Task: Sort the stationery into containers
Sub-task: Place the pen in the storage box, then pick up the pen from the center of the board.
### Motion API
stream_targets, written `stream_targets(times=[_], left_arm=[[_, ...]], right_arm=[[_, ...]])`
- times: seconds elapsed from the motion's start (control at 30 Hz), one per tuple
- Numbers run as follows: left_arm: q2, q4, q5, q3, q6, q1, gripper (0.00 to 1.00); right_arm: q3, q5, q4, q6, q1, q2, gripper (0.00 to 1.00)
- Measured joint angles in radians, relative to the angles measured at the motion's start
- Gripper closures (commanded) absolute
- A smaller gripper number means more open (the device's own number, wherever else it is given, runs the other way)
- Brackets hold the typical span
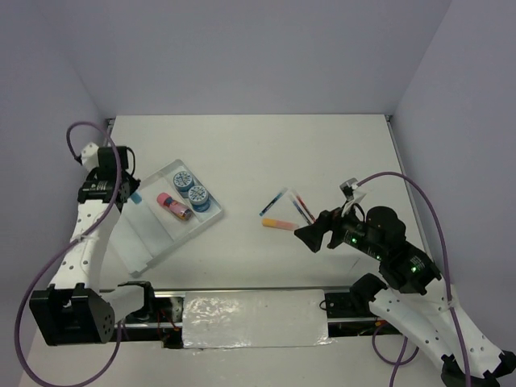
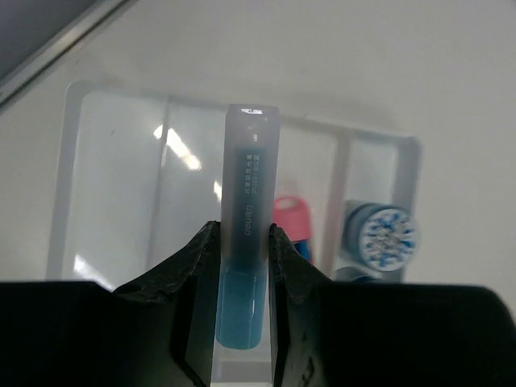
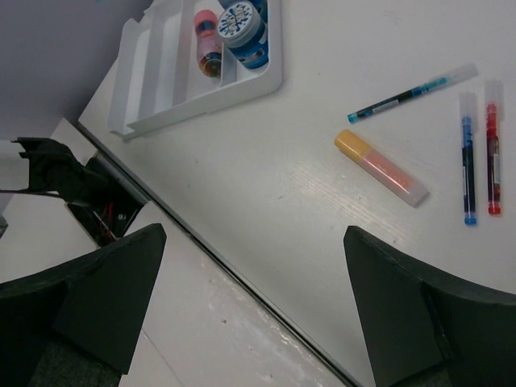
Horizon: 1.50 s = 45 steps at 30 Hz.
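2 rolls (image 1: 198, 197), cylinder (image 1: 172, 205) in tray (image 1: 145, 242) left; 3 pens (image 1: 273, 202), bar (image 1: 278, 222) right

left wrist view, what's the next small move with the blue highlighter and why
Probably lower it, then open the left tool: it is shut on the light-blue highlighter, above a bare compartment of the tray, beside the one holding the pink cylinder.

two rolls (image 1: 183, 180) (image 1: 198, 197), one pink cylinder (image 1: 172, 205), two bars (image 2: 246, 242) (image 3: 379, 168), three pens (image 3: 411, 93) (image 3: 468, 169) (image 3: 493, 157), one tray (image 1: 149, 235).

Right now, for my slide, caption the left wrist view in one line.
Left gripper holding a light-blue bar over the compartmented tray, where a pink cylinder and blue roll sit.
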Motion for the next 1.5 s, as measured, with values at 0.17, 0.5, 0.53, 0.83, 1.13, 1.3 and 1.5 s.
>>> stream_targets(times=[0.17,0.5,0.53,0.83,1.13,1.3,1.5], left_arm=[[-0.006,-0.005,0.064,-0.198,-0.021,0.055,1.0],[0.034,0.158,0.129,-0.376,-0.06,0.06,0.88],[0.044,0.169,0.129,-0.385,-0.065,0.06,0.8],[0.051,0.212,0.123,-0.415,-0.072,0.063,0.07],[-0.114,0.176,0.193,-0.388,-0.038,-0.007,0.09],[-0.204,0.078,0.238,-0.234,0.042,-0.129,0.09],[-0.274,0.003,0.341,-0.092,0.195,-0.134,0.07]], right_arm=[[-0.03,-0.025,0.034,0.01,0.0,-0.001,0.0],[-0.063,-0.055,0.054,0.018,0.0,0.003,0.0],[-0.063,-0.057,0.056,0.018,0.0,0.005,0.0],[-0.064,-0.067,0.077,0.018,0.0,0.032,0.0],[-0.108,-0.061,0.177,-0.008,0.003,0.18,0.02],[-0.061,0.08,0.186,-0.074,0.047,0.517,0.09],[0.057,0.227,0.178,-0.25,0.159,0.837,0.07]])
